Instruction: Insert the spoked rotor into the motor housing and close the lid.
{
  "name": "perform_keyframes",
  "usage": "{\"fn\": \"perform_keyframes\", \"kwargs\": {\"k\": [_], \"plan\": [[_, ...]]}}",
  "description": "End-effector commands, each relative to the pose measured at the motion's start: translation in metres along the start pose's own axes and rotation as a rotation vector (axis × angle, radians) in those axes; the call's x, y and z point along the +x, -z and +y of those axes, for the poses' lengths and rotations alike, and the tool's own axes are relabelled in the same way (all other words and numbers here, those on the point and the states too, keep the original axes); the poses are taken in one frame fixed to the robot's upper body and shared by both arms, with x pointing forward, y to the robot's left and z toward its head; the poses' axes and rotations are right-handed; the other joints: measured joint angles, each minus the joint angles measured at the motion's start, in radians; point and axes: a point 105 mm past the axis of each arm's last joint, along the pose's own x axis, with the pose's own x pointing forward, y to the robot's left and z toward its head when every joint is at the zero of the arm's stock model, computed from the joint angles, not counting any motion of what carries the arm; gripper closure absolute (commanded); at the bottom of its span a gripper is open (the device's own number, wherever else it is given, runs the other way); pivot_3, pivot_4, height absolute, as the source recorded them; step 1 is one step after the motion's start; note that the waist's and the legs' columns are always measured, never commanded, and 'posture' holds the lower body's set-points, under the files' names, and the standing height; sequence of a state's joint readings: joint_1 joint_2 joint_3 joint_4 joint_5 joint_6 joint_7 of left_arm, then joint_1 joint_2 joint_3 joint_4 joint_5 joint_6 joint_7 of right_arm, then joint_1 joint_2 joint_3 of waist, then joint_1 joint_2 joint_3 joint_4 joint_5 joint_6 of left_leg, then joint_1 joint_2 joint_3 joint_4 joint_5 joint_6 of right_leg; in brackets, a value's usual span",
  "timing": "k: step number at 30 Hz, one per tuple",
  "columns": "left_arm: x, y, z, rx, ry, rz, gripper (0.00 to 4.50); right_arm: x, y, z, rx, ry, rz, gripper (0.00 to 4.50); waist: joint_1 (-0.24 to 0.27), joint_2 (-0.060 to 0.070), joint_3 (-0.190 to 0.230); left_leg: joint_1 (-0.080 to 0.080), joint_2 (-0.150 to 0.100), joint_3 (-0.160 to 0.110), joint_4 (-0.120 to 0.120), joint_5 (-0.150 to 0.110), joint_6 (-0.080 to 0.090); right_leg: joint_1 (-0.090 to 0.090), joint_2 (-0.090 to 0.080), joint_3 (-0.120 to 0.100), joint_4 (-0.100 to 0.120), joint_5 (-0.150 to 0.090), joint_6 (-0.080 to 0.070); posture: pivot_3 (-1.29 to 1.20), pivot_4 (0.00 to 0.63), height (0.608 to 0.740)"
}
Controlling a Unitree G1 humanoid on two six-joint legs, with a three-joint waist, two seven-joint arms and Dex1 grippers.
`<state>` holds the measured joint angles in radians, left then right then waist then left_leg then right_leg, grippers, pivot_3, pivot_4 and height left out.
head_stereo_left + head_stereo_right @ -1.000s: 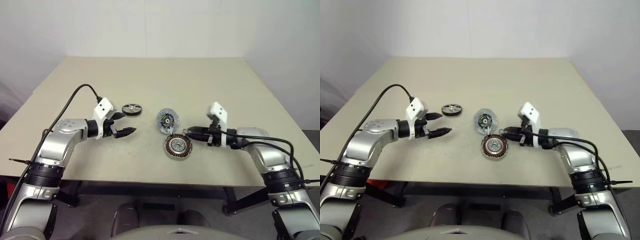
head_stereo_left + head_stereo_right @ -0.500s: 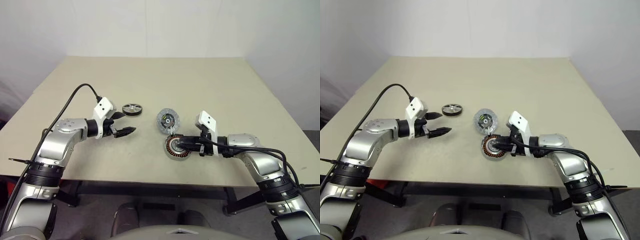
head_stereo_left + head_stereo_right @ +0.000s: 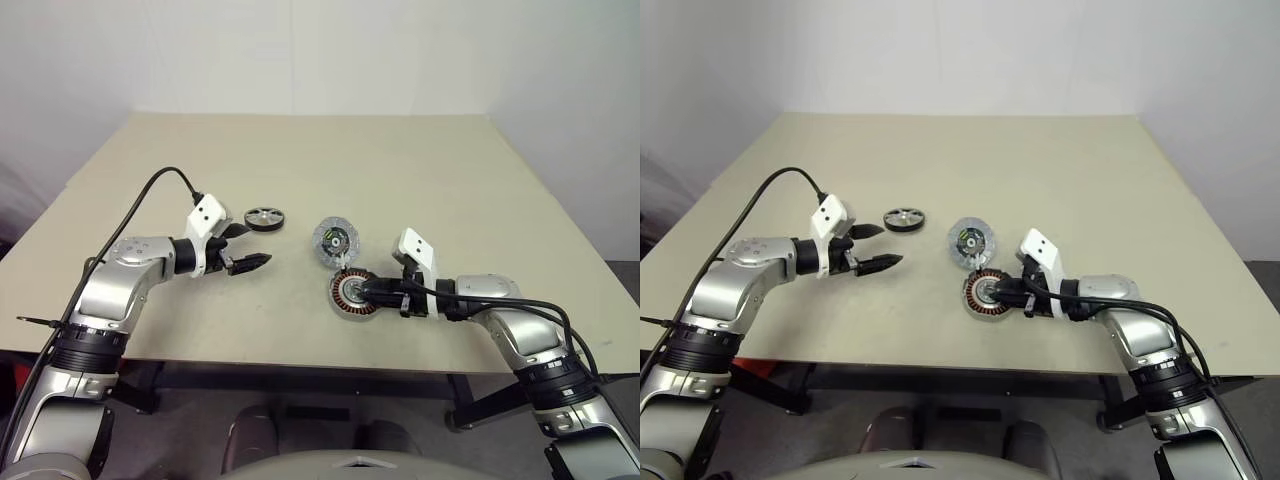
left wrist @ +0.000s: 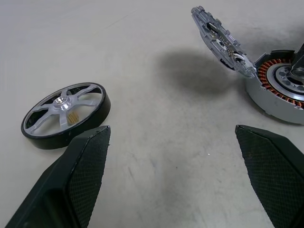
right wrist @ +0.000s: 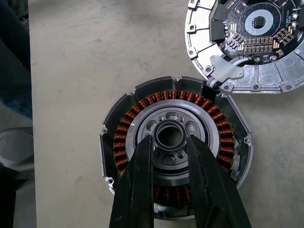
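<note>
The left hand [image 3: 243, 248] is spread wide and empty, just beside the spoked rotor [image 3: 263, 218] lying mid-desk [image 3: 420, 170]. The right hand [image 5: 169, 142], fingers nearly together, reaches level over the motor housing [image 3: 351, 293] near the front edge, its tips at the hub, holding a small metal ring. The lid [image 3: 333, 241] stands open behind it.

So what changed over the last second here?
The right gripper swung in from beside the motor housing to sit over its silvery centre, fingers narrowly apart, holding a small metal ring. The left gripper, spoked rotor and raised lid stayed put.
</note>
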<state>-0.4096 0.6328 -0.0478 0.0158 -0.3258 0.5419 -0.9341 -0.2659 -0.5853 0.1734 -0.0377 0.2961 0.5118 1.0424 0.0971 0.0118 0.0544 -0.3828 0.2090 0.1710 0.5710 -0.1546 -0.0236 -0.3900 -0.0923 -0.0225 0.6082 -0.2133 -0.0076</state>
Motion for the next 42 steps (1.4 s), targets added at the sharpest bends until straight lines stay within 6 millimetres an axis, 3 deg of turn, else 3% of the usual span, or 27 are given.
{"fn": "perform_keyframes", "kwargs": {"k": [1, 18, 23, 35, 38, 42], "plan": [[-0.007, -0.013, 0.004, 0.056, -0.024, -0.027, 0.0, -0.001, 0.0, -0.002, -0.01, -0.01, 0.003, 3.62, 0.0, 0.0, 0.0, 0.0, 0.0, 0.0, 0.0, 0.0, 0.0, 0.0, 0.0, 0.0, 0.0, 0.0, 0.0, 0.0, 0.0, 0.74], [-0.006, -0.013, 0.007, 0.055, -0.032, -0.029, 0.0, 0.001, -0.024, 0.002, -0.05, -0.009, -0.028, 3.62, 0.0, 0.0, 0.0, 0.001, 0.0, 0.0, 0.0, 0.0, 0.0, 0.0, 0.0, 0.0, 0.0, 0.0, 0.0, 0.0, 0.0, 0.74], [-0.007, -0.014, 0.008, 0.058, -0.037, -0.03, 0.0, 0.0, -0.036, 0.002, -0.089, 0.002, -0.051, 2.18, 0.0, 0.0, 0.0, 0.001, 0.0, 0.0, 0.0, 0.0, 0.0, 0.0, 0.0, 0.0, 0.0, 0.0, 0.0, 0.0, 0.0, 0.74], [-0.007, -0.013, 0.008, 0.064, -0.039, -0.027, 0.0, -0.004, -0.048, -0.002, -0.063, 0.006, -0.099, 2.18, 0.0, 0.0, 0.0, 0.001, 0.0, 0.0, 0.0, 0.0, 0.0, 0.0, 0.0, 0.0, 0.0, 0.0, 0.0, 0.0, 0.0, 0.74], [-0.006, -0.013, 0.008, 0.067, -0.039, -0.026, 0.0, -0.004, -0.044, -0.003, -0.043, 0.004, -0.095, 2.77, 0.0, 0.0, 0.0, 0.001, 0.0, 0.0, 0.0, 0.0, 0.0, 0.0, 0.0, 0.0, 0.0, 0.0, 0.0, 0.0, 0.0, 0.74], [-0.006, -0.013, 0.009, 0.07, -0.041, -0.026, 0.0, 0.0, -0.031, -0.013, -0.019, 0.05, -0.058, 4.14, 0.001, 0.0, 0.0, 0.0, 0.0, 0.0, 0.0, 0.0, 0.0, 0.0, 0.0, 0.0, 0.0, 0.0, 0.0, 0.0, 0.0, 0.74]]}}
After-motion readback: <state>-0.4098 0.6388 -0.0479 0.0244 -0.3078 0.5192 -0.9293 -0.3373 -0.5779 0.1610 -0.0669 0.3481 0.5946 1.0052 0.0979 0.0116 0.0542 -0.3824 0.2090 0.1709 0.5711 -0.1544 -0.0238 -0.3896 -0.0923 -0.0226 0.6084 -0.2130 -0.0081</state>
